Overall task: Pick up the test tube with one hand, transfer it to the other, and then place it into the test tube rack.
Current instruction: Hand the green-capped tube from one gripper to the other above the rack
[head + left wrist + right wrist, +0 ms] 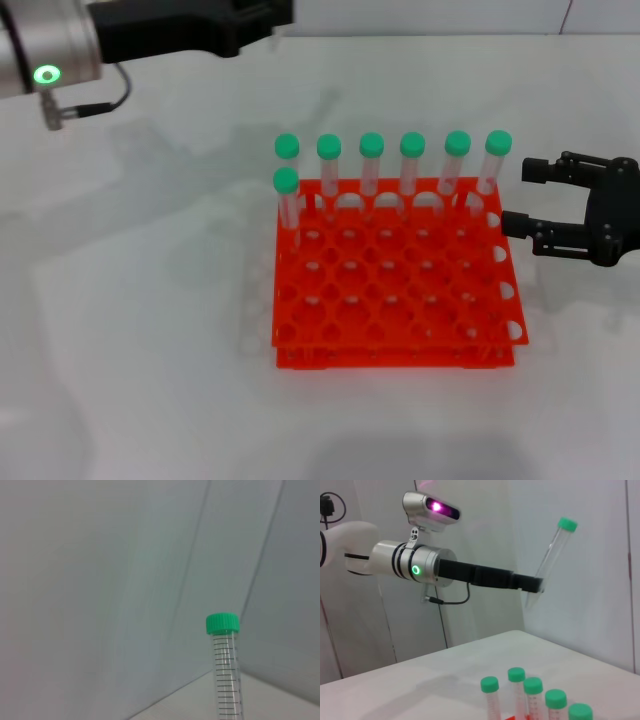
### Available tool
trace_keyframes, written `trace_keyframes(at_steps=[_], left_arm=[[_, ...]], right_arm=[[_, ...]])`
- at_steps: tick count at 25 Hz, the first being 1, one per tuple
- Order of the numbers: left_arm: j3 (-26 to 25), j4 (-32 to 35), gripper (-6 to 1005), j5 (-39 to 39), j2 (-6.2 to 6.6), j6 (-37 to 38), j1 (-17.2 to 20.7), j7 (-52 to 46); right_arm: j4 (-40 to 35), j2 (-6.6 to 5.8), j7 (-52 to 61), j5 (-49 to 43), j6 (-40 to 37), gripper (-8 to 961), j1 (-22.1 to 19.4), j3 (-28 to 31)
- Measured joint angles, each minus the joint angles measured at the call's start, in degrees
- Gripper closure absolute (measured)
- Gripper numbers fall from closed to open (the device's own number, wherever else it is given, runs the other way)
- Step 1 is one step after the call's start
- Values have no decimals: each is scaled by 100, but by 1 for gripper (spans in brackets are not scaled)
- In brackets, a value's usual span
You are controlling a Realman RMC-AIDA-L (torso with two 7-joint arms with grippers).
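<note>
My left gripper, on the green-lit silver arm, is raised at the top edge of the head view, just left of centre, well behind the rack. In the right wrist view it is shut on the lower end of the test tube, which tilts upward with its green cap on top. The left wrist view shows the tube close up with its graduations. My right gripper is open and empty, hovering just right of the orange-red test tube rack. Several identical green-capped tubes stand in the rack's far row, and one stands in the second row at the left.
The rack stands on a white table. A black cable hangs under the left arm. The capped tubes in the rack also show low in the right wrist view. A white wall lies behind the table.
</note>
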Motion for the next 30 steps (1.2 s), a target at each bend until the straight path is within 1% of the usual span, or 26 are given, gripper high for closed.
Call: trace_keyframes(at_steps=[3, 5, 8, 13, 21, 30], left_arm=[[61, -113, 785, -93, -62, 22, -139, 83], [265, -183, 784, -218, -91, 32, -199, 132], [668, -270, 783, -421, -97, 23, -235, 172], [1082, -378, 782, -535, -105, 42, -285, 189], [1287, -534, 780, -720, -131, 132, -284, 306], [1326, -681, 777, -783, -137, 145, -247, 519]], right_arm=[[-21, -12, -3, 2, -1, 198, 3, 19], [-48, -14, -7, 4, 16, 198, 2, 20], [-87, -20, -12, 5, 24, 198, 3, 34], [-124, -12, -15, -7, 5, 198, 0, 192], [-131, -29, -23, -20, -13, 199, -6, 231], [-154, -34, -11, -15, -36, 199, 0, 250]])
